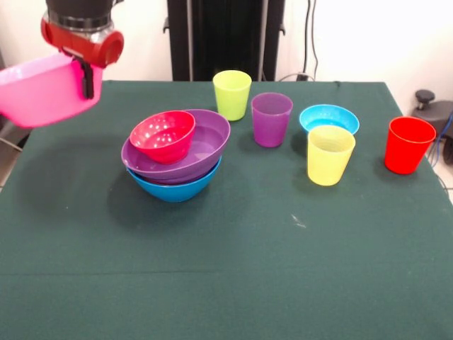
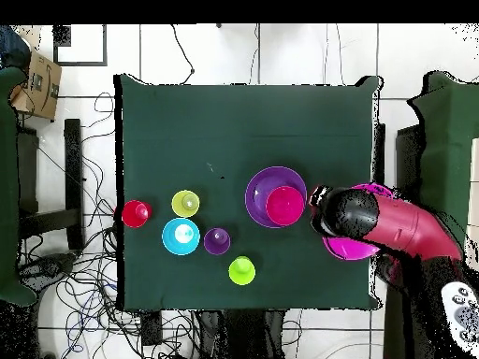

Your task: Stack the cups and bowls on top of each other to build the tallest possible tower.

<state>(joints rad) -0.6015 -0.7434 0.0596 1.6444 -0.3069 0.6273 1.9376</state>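
The red and black gripper (image 1: 86, 79) is seen raised at the table's edge, closed on the rim of the very large pink plastic bowl (image 1: 46, 91), which is held clear of the green cloth. Below and to one side of it sits the tower (image 1: 177, 152): a medium blue bowl (image 1: 173, 188) under a large purple bowl (image 1: 205, 149), with a small red bowl (image 1: 163, 136) tilted inside. Trouble is easily foreseen: a rim pinch may slip, and so wide a bowl set on that tilted red one could slide off or topple the pile. Five bowls are counted, the light blue bowl (image 1: 329, 117) among them, well away beyond the tower. Four cups are counted beyond the tower too: lime green tumbler (image 1: 232, 94), purple tumbler (image 1: 272, 119), yellow tumbler (image 1: 330, 154), red tumbler (image 1: 408, 144).
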